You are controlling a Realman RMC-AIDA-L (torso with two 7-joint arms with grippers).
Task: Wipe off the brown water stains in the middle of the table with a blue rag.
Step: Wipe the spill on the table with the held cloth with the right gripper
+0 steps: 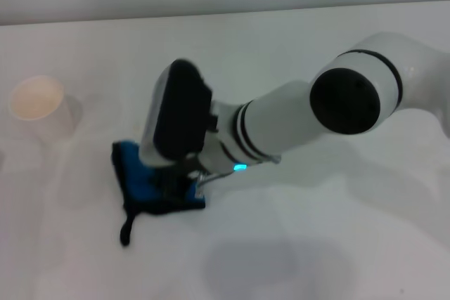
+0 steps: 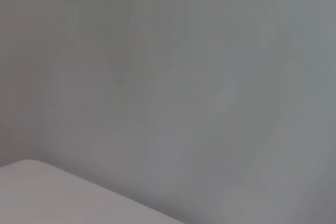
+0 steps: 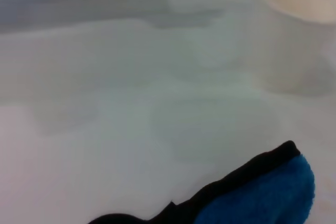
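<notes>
Right gripper (image 1: 184, 173) bears down on the blue rag (image 1: 144, 182), which lies on the white table (image 1: 316, 244) near the white paper cup (image 1: 39, 103) | jaws hidden, grip cannot be told | brown stains not discernible | wiping step apparently in hand; next: sweep rag across any residue | left arm out of sight.

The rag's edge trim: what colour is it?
Black, bordering the blue rag; the right wrist view shows it best.
</notes>
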